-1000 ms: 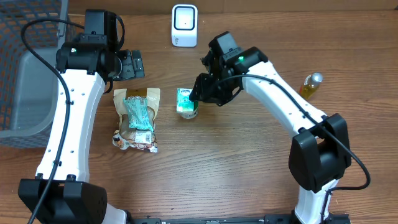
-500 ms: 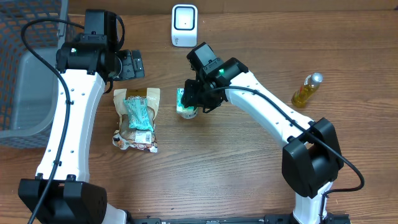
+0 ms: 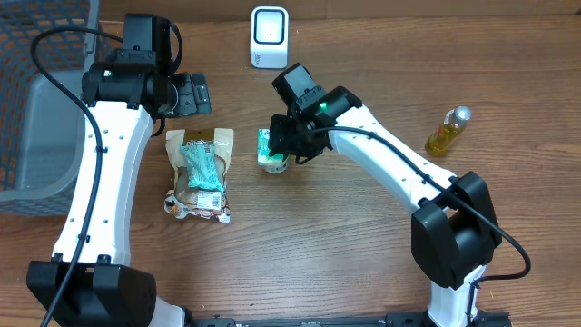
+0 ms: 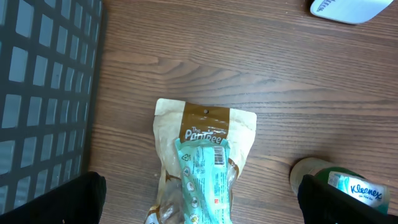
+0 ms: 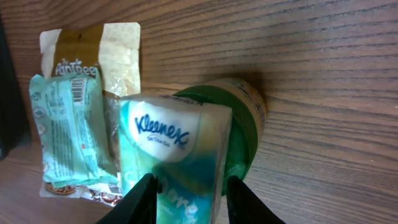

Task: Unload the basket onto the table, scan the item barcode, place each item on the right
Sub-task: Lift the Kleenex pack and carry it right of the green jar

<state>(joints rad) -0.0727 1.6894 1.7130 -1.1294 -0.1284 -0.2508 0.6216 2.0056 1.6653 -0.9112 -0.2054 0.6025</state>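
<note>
Grasping step, I judge: the right pincer (image 5: 189, 198) straddles the teal-and-white Kleenex tissue pack (image 5: 174, 134) mid-tabletop, partly open; whether it grips, I cannot tell. Left pincer (image 3: 191, 94) gapes empty. Next needs firm closure, then a lift off the green tub.

Yellow bottle (image 3: 448, 132) far right; grey basket (image 3: 41, 136) far left.

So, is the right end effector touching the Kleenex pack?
Cannot tell. In the right wrist view the fingers flank the Kleenex pack closely, but neither contact nor a gap shows plainly.
</note>
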